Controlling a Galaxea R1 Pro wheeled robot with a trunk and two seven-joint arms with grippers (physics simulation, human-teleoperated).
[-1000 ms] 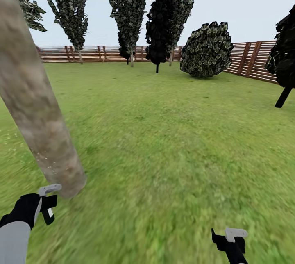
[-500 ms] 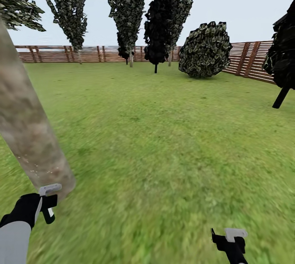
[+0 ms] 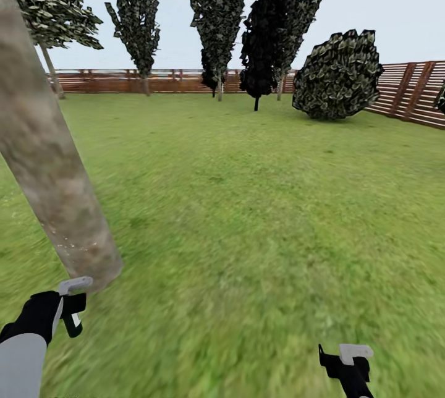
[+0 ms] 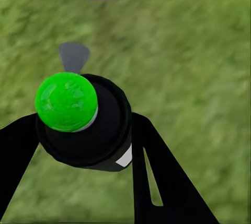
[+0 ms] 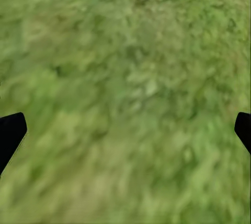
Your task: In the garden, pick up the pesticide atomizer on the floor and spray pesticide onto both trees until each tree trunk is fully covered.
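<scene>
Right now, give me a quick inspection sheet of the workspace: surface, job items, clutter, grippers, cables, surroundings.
Surface: green lawn, blurred near the robot.
Job's things: pesticide atomizer held in the left gripper, its nozzle end toward the tree trunk; whitish specks low on the trunk.
Clutter: nothing seen.
Grippers: left gripper shut on the atomizer, beside the trunk's base; right gripper open over grass, fingertips wide apart, nothing between them.
Cables: nothing seen.
Surroundings: slatted wooden fence at the far edge; dark columnar trees; round bush; another leafy tree far left.
</scene>
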